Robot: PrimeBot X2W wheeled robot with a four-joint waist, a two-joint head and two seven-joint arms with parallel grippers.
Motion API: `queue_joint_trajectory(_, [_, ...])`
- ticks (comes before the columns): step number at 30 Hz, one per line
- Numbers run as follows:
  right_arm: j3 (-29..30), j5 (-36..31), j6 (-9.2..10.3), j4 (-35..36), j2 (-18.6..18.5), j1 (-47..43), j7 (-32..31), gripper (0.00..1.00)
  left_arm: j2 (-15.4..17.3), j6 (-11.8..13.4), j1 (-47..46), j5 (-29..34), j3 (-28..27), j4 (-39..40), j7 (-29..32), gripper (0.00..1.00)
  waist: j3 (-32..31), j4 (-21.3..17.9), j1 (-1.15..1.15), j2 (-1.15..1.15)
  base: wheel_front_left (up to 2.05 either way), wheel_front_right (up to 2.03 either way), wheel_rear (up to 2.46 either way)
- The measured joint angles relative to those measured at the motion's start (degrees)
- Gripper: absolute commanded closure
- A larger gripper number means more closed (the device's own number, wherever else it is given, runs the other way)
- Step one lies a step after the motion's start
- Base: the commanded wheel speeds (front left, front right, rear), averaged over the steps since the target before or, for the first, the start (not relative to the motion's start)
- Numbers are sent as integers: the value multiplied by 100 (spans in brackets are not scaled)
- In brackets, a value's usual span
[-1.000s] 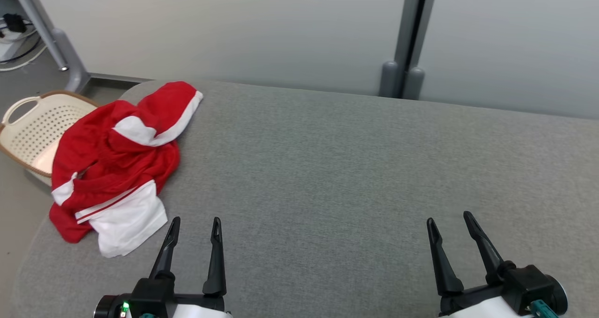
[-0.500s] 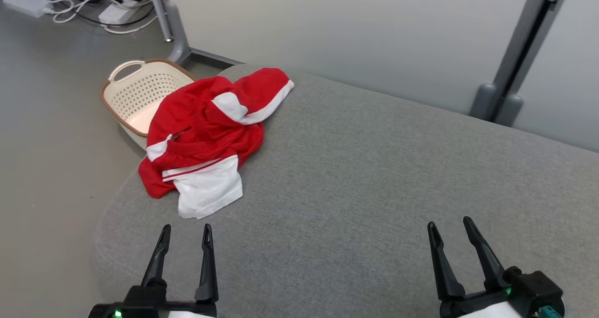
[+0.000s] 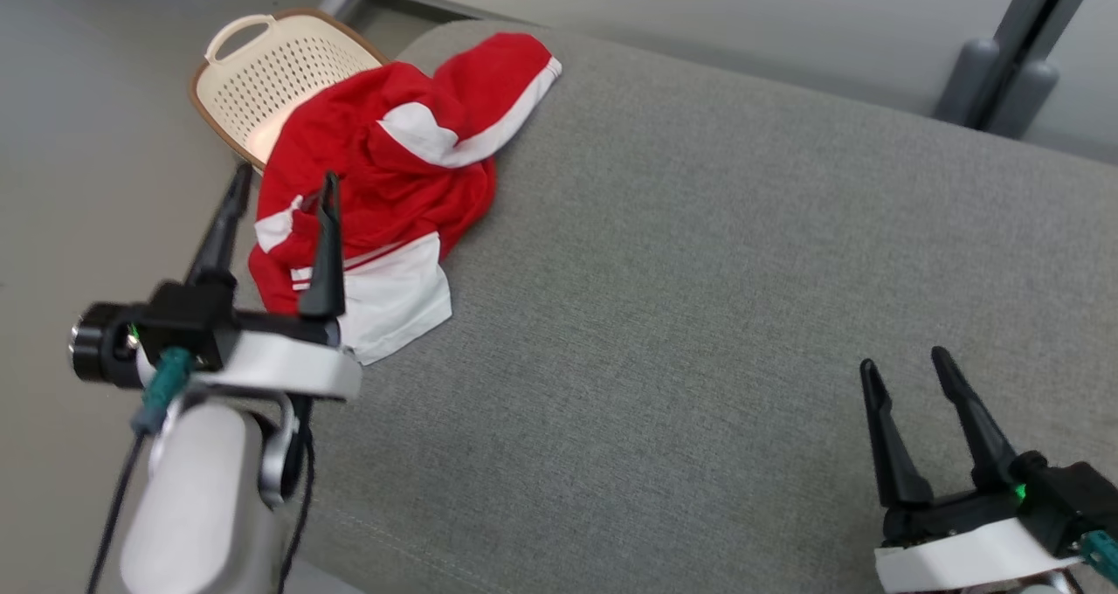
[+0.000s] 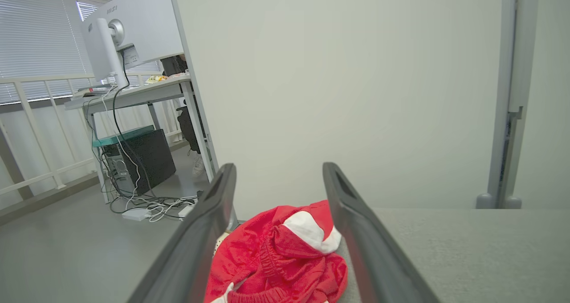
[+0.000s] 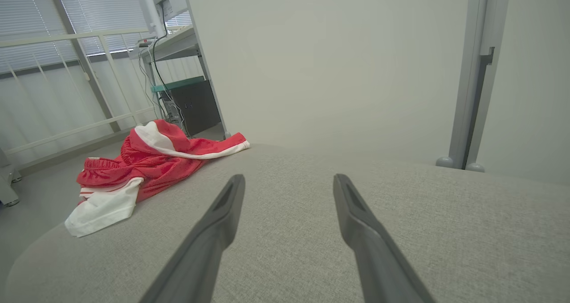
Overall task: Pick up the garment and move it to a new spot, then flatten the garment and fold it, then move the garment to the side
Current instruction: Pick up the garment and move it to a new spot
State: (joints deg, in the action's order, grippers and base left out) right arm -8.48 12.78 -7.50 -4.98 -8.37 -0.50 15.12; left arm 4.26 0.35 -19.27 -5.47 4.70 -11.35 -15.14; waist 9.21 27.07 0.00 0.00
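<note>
A crumpled red-and-white fabric garment [image 3: 393,183] lies on the grey upholstered table's [image 3: 699,271] far left corner, hiding part of a cream perforated plastic basket [image 3: 271,70]. The left gripper [image 3: 285,175], spread and empty, overlaps it, contact unclear. The right gripper [image 3: 902,358] gapes empty near the front edge.

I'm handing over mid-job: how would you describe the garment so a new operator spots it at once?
Start at the grey table and go to its far left corner, next to the cream basket on the floor. The garment lies crumpled there, right at the table's edge. It is the one bright red thing, with white panels and stripes.
</note>
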Motion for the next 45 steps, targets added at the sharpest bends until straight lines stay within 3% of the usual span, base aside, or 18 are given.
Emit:
queue_joint_trajectory(4, [24, 1, 0, 153, -366, 161, -1, 0, 311, -131, -1208, -11, -194, -1499, 77, 0, 466, -145, 0, 0, 0, 0, 0])
queue_joint_trajectory(12, [177, 29, 0, 498, -744, 442, 0, 0, 760, -344, -3226, -224, -356, -3607, 1340, 0, 1357, -570, 0, 0, 0, 0, 0])
queue_joint_trajectory(19, [91, 158, 0, 531, -739, 684, 0, 0, 966, -331, -3655, -277, -334, -4820, 1972, 0, 1810, -1096, 0, 0, 0, 0, 0])
queue_joint_trajectory(23, [98, 210, 0, 535, -720, 760, 0, 0, 979, -341, -3673, -361, -369, -5202, 1847, 0, 1969, -1317, 0, 0, 0, 0, 0])
queue_joint_trajectory(25, [125, 210, 0, 538, -700, 762, -1, 0, 973, -353, -3661, -365, -345, -5250, 1489, 0, 2017, -1385, 0, 0, 0, 0, 0])
queue_joint_trajectory(26, [137, 210, 0, 537, -689, 770, 0, 0, 983, -316, -3655, -303, -288, -5233, 1216, 3, 2027, -1403, 0, 0, 0, 0, 0])
queue_joint_trajectory(27, [158, 210, 0, 526, -673, 782, 0, 0, 985, -282, -3643, -243, -219, -5235, 992, 100, 2015, -1409, 0, 0, 0, 0, 0])
queue_joint_trajectory(29, [183, 211, 0, 505, -648, 791, -1, 0, 984, -226, -3604, -179, -180, -5248, 753, 100, 1984, -1413, 0, 0, 0, 0, 0])
queue_joint_trajectory(30, [197, 211, 0, 452, -560, 810, -1, 0, 1021, -122, -3500, -101, -111, -5268, 320, 100, 1878, -1422, 0, 0, 0, 0, 0])
queue_joint_trajectory(33, [123, 210, 0, 411, -386, 839, -1, 0, 1151, 7, -3420, -25, -79, -5036, 47, 100, 1668, -1464, 0, 0, 0, 0, 0])
queue_joint_trajectory(37, [43, 188, 0, 323, -135, 861, -1, 0, 1228, 98, -3203, 129, 1, -3820, 13, 100, 1312, -1560, 0, 0, 0, 0, 0])
queue_joint_trajectory(45, [-313, 73, -1, 156, 315, 800, -1, 0, 1423, -167, -2526, 141, 58, -2393, 1, 100, 548, -1904, 0, 0, 0, 0, 0])
